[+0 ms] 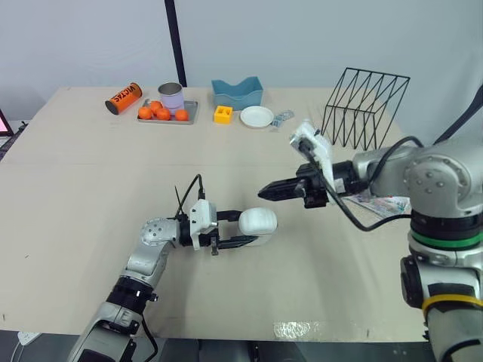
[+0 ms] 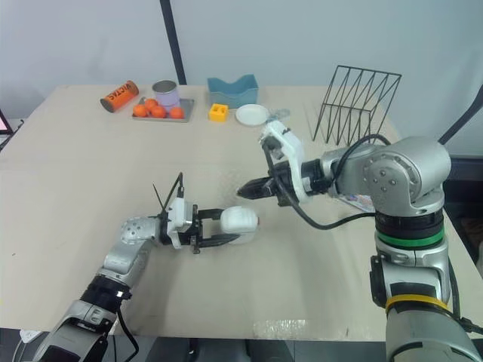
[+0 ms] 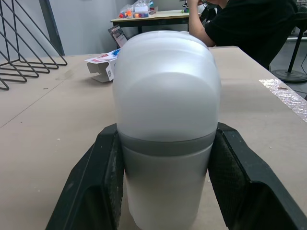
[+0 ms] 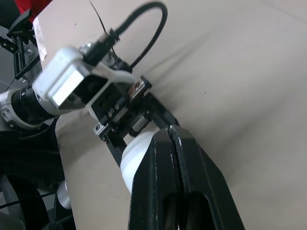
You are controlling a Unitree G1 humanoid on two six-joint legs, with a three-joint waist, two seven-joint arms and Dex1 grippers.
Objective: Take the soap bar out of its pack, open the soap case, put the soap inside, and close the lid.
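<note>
The white oval soap case [image 1: 257, 223] is upright with its lid on top, held between the two black fingers of my left gripper [image 1: 240, 228]. In the left wrist view the soap case [image 3: 165, 124] sits snug between both fingers [image 3: 98, 187]. My right gripper [image 1: 266, 191] hovers just above and to the right of the case, its fingers pressed together with nothing between them. The same shut gripper [image 4: 171, 139] hangs over the case [image 4: 136, 155] in the right wrist view. The torn soap pack [image 1: 381, 204] lies under my right forearm, partly hidden.
At the table's far edge stand an orange can [image 1: 123, 98], a tray [image 1: 189, 118] of oranges with a tin, a yellow block [image 1: 223, 115], a blue holder [image 1: 237, 93], a white dish [image 1: 256, 116] and a black wire rack [image 1: 365, 107]. A person sits at another table [image 3: 249, 24].
</note>
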